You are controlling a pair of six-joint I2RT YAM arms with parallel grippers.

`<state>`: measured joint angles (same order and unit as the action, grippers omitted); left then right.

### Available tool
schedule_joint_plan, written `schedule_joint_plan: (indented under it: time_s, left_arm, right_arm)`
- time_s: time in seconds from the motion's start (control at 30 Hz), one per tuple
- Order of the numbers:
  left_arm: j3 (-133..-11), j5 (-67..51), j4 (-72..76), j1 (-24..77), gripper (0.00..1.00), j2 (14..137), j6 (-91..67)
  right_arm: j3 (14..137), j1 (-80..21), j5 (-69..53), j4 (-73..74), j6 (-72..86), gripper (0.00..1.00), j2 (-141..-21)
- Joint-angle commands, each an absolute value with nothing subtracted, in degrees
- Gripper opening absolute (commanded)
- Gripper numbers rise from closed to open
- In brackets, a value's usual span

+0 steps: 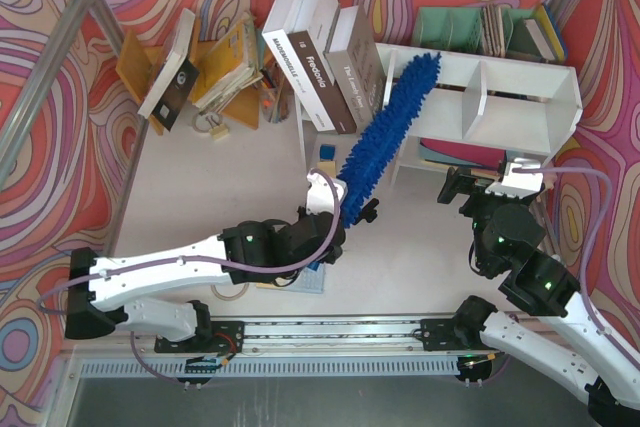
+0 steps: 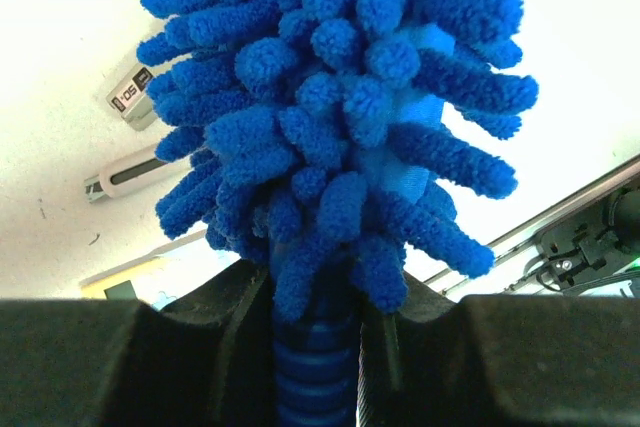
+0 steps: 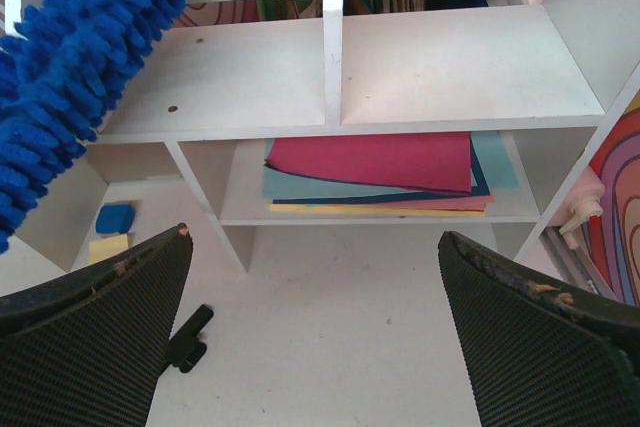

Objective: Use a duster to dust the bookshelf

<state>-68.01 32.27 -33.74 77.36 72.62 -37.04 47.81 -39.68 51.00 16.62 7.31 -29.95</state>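
The bright-blue fluffy duster point(image 1: 388, 122) slants up from my left gripper point(image 1: 345, 209), its tip lying on the left top cubby of the white bookshelf point(image 1: 520, 97). The left wrist view shows the jaws shut on the duster's ribbed blue handle point(image 2: 315, 377), the chenille head point(image 2: 340, 127) filling the frame above. My right gripper point(image 1: 500, 192) hangs in front of the bookshelf's right half. Seen from the right wrist, the right gripper point(image 3: 315, 287) stands wide open over bare table, facing the bookshelf point(image 3: 330, 77), with the duster point(image 3: 90, 67) at the upper left.
Coloured paper sheets point(image 3: 380, 172) lie on the lower tier. Large books point(image 1: 320, 57) lean against the shelf's left end. An orange-yellow book rack point(image 1: 225, 67) stands back left, a teal organiser point(image 1: 470, 32) behind the shelf. A small black object point(image 3: 188, 337) lies on the table.
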Motion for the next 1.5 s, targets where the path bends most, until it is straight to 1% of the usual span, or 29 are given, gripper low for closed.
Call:
schedule_joint_plan:
  time_s: [0.0, 0.3, 0.5, 0.67, 0.93, 1.17, 1.37, 1.47]
  left_arm:
    - [-68.4, 38.9, -28.5, 76.9, 0.0, 68.8, -36.2]
    - [-67.1, 35.2, -28.5, 76.9, 0.0, 69.5, -37.7]
    - [-64.3, 29.0, -29.1, 76.8, 0.0, 72.5, -41.2]
    - [-64.6, 24.6, -29.9, 76.9, 0.0, 75.6, -41.2]
    - [-68.2, 22.4, -30.0, 76.9, 0.0, 78.1, -36.9]
    - [-73.3, 18.2, -28.3, 77.2, 0.0, 82.5, -33.1]
    - [-75.8, 18.7, -27.5, 78.0, 0.0, 83.5, -31.1]
    - [-75.5, 20.1, -25.5, 78.3, 0.0, 82.4, -30.0]
  right_arm:
    - [47.8, -39.5, 52.0, 15.8, 7.6, 0.99, -29.2]
    - [47.8, -39.5, 52.0, 15.9, 7.6, 0.99, -28.9]
    - [47.7, -39.5, 52.0, 15.9, 7.6, 0.99, -28.8]
    - [47.7, -39.5, 52.1, 15.9, 7.7, 0.99, -29.2]
    - [47.7, -39.5, 52.1, 15.9, 7.8, 0.99, -29.4]
    - [47.9, -39.5, 52.1, 15.8, 7.7, 0.99, -28.7]
    - [48.2, -39.5, 51.4, 15.1, 8.1, 0.99, -26.1]
    - [51.8, -39.5, 50.3, 16.8, 9.8, 0.99, -26.5]
